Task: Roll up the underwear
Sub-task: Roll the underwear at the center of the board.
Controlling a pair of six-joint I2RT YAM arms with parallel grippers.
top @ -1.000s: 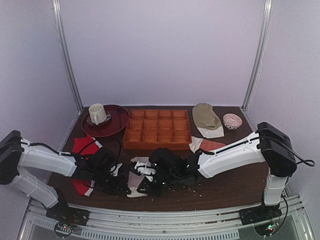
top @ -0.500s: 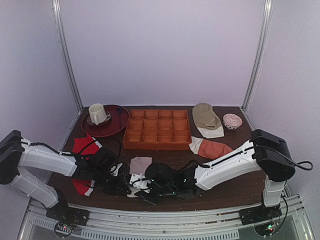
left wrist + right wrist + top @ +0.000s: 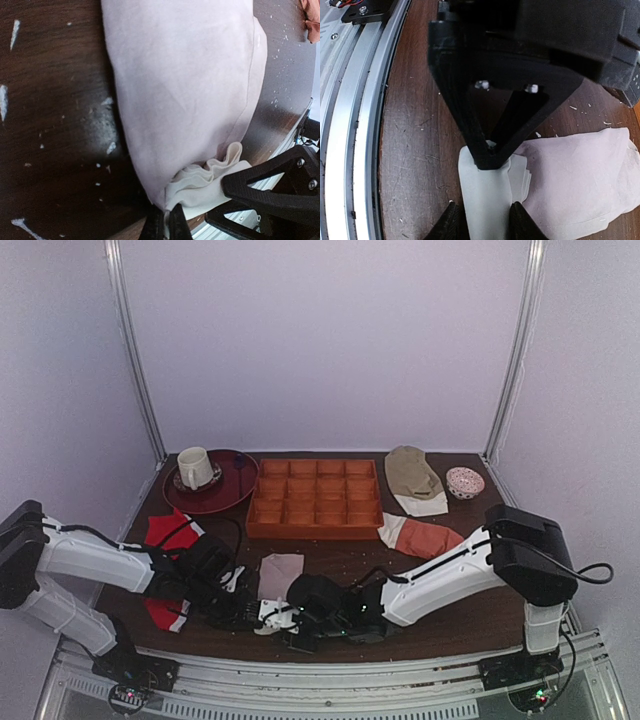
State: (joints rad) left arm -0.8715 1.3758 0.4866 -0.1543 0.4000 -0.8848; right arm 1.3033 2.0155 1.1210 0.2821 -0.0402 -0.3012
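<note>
The left claw [image 3: 162, 226] pinches the underwear [image 3: 185, 90] corner tight. The right claw [image 3: 485, 221] squeezes the white band [image 3: 482, 192] from both sides.

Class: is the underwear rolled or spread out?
Spread out, not rolled: the underwear lies mostly flat, only its white waistband end bunched.

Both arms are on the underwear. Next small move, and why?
Probably lift the waistband and turn it over onto the pink part to start the roll: left fingers and right fingers both pinch that near edge, and the rest of the underwear lies flat.
</note>
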